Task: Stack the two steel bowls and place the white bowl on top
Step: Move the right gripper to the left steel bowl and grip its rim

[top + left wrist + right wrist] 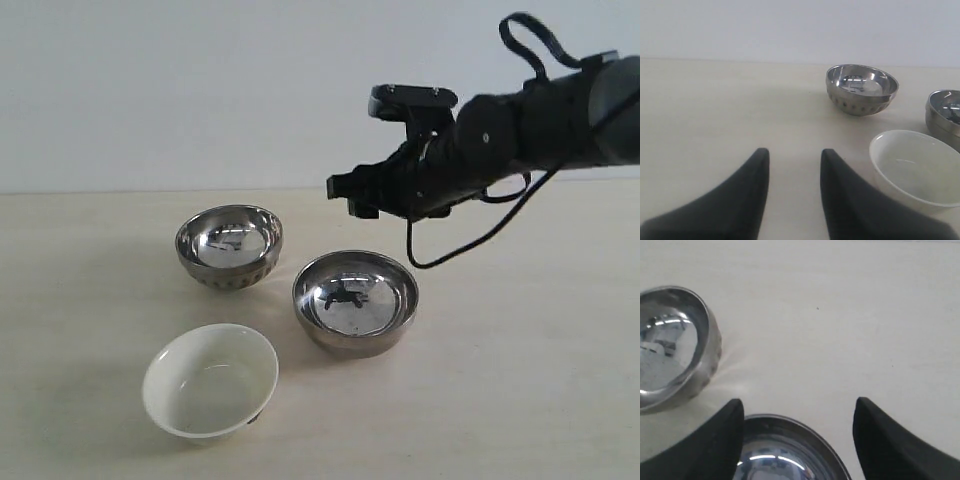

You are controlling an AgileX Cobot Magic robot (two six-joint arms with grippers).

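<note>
Three bowls rest apart on the table. The ribbed steel bowl point(229, 246) point(861, 89) point(671, 347) stands at the back left. To its right and nearer sits the smooth steel bowl point(355, 302) point(945, 116) point(790, 452). The white bowl point(210, 380) point(917, 167) lies at the front left. My right gripper point(347, 196) point(797, 407) hangs open in the air above and behind the smooth bowl, holding nothing. My left gripper point(794, 155) is open over bare table, left of the white bowl, and is out of the exterior view.
The beige table point(520, 380) spreads wide around the bowls. A pale wall point(200, 90) rises behind it. A black cable point(450, 255) loops down from the right arm.
</note>
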